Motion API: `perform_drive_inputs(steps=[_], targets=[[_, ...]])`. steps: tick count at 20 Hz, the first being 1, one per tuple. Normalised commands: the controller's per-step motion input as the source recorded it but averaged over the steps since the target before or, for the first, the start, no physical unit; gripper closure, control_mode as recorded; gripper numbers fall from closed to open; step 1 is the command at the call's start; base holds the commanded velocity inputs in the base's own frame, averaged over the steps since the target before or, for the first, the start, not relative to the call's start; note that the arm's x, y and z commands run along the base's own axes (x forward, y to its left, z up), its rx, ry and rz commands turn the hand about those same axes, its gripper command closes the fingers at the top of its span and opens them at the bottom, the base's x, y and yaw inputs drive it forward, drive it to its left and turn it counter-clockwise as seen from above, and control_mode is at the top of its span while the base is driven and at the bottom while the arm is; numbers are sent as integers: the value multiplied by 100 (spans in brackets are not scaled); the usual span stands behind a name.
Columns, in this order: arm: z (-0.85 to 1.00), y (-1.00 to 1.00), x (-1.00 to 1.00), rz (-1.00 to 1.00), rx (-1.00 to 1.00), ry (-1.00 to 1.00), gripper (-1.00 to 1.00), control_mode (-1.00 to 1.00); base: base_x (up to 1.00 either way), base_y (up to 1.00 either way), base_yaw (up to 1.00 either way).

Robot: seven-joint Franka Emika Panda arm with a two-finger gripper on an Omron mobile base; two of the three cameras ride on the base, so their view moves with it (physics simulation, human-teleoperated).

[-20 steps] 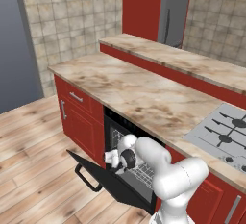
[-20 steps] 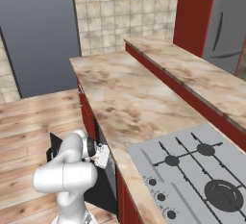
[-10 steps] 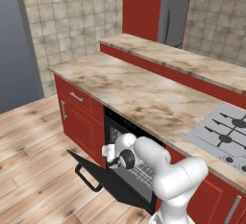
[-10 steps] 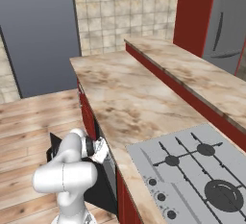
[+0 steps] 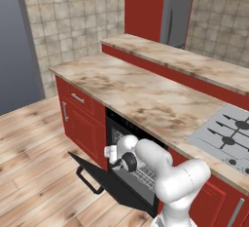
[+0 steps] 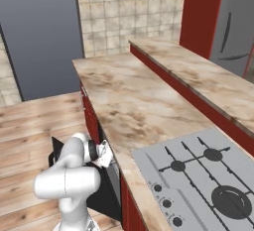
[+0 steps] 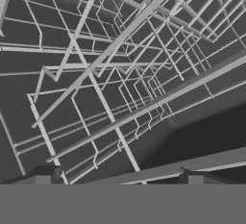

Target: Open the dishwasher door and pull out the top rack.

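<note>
Gripper [image 5: 111, 153] reaching into the open front of the dishwasher, just under the marble counter [image 5: 146, 97] edge; in the right base view gripper [image 6: 105, 154] at the same opening, against the counter's front edge. Fingertips [image 7: 42, 180] barely rising at the bottom of the hand view, set well apart, with a grey rod of the rack running across between them; whether pinching that rod or merely spread around it, cannot tell.

Dishwasher door [image 5: 109, 179] swung down and outward, hinged at the bottom, inner face up, long axis running along the cabinet front; bar handle [image 5: 87, 182] at the far, lowered edge, pointing out over the wooden floor [image 5: 39, 172]. Door [image 6: 106, 193] seen as a dark panel beside the arm in the right base view.

Top rack [image 5: 143, 172] sitting inside the dark cavity behind the gripper, wire grid light grey, long axis parallel to the counter edge. Rack [image 7: 120, 74] close up in the hand view, rods crossing diagonally.

Red cabinet [image 5: 80, 119] just left of the opening; stove [image 5: 226, 133] at the counter's right end.
</note>
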Motion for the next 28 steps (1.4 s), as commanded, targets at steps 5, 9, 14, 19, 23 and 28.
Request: perform_drive_inputs(steps=[5,9,14,19,23,28], targets=[[-51,-54,27,-4,0,-3,-100,-100,0,0,0],[-72,-64,23,-4,7,1,-100,-100,0,0,0],[-72,-17,-8,-6,15,20,-100,-100,0,0,0],[-68,19,-70,1,34,24,-100,-100,0,0,0],[-61,39,-91,8,58,18,-100,-100,0,0,0],[-73,71,-100,10,55,12,-100,-100,0,0,0]])
